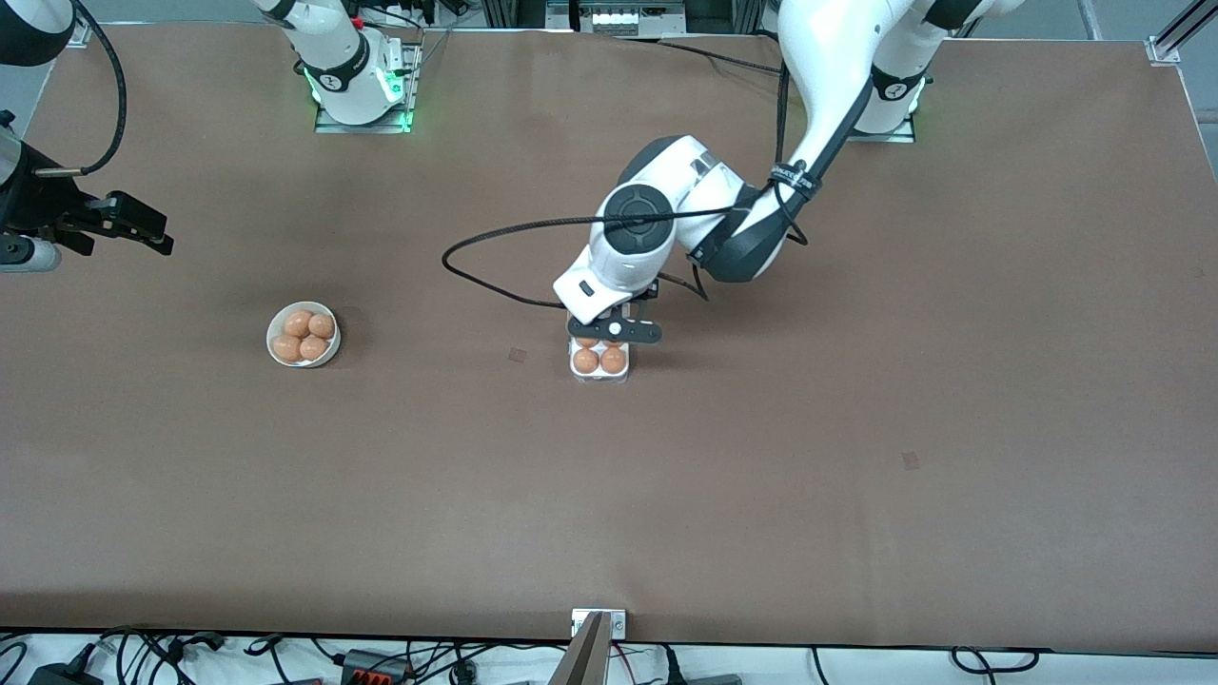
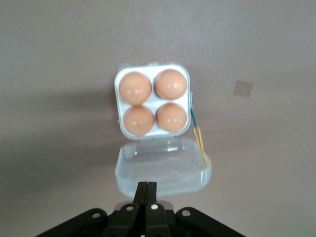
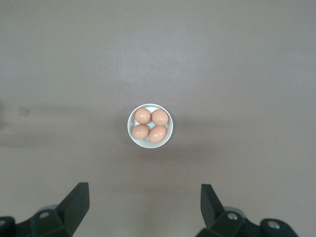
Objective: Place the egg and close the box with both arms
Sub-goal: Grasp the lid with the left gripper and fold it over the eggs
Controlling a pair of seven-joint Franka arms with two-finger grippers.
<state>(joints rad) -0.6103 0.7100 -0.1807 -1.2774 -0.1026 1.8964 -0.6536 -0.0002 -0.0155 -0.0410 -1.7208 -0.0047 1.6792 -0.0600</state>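
Box (image 2: 152, 102) full, lid (image 2: 163, 170) open. Left gripper (image 2: 147, 190) at lid, jaws together, for pushing shut. Right gripper (image 3: 143, 202) waiting over bowl (image 3: 150, 126), jaws apart.

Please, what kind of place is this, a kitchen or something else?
Most likely a robotics lab, not a kitchen: two arms bolted to a brown table, loose cables along its edge, and only a bowl of eggs and an open egg box as props.
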